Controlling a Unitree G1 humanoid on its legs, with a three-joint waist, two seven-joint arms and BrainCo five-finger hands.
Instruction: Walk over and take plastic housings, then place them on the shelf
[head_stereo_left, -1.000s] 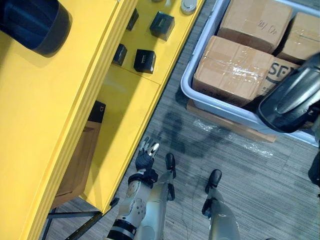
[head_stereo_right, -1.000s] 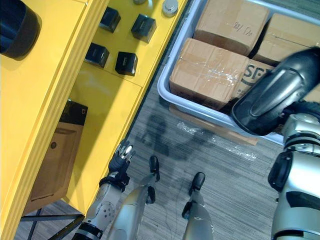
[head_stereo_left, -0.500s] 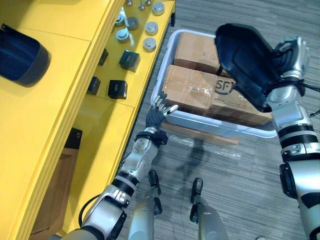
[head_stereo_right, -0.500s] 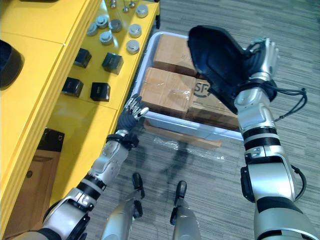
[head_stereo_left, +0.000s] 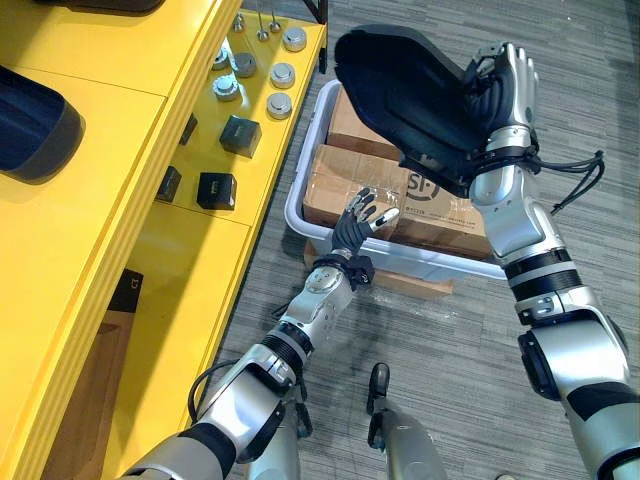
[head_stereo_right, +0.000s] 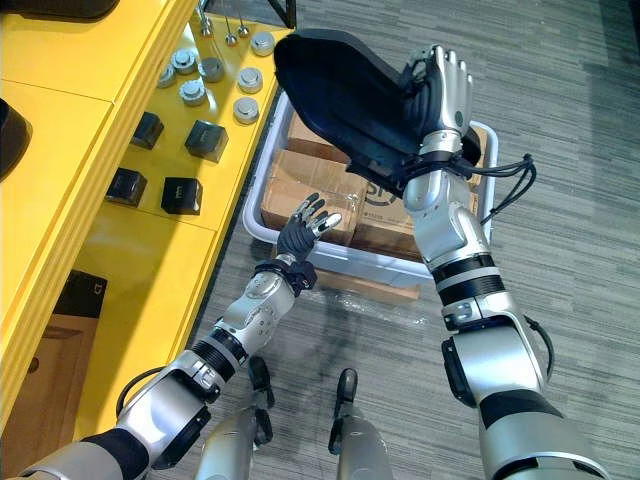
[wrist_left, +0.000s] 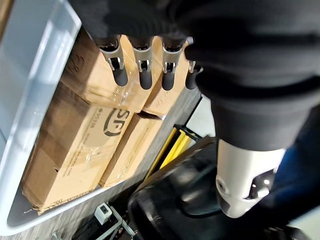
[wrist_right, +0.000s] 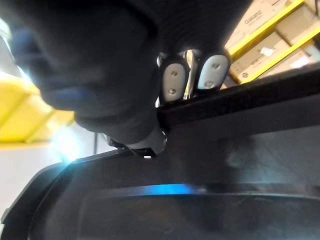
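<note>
Since a second ago my right hand (head_stereo_left: 505, 85) has swung the black plastic housing (head_stereo_left: 395, 90) up high over the grey bin (head_stereo_left: 292, 210) of cardboard boxes (head_stereo_left: 335, 185), fingers clamped round its edge. My left hand (head_stereo_left: 352, 225) has risen beside the bin, fingers spread and empty. With the housing lifted clear and the yellow shelf (head_stereo_left: 130, 130) just to my left, I judge placing comes next.

Silver-grey arms (head_stereo_right: 445, 225) bear black joint bands, dark ribbed hand covers (wrist_left: 250, 65) and silver dark-tipped fingers (wrist_left: 144, 75).
</note>
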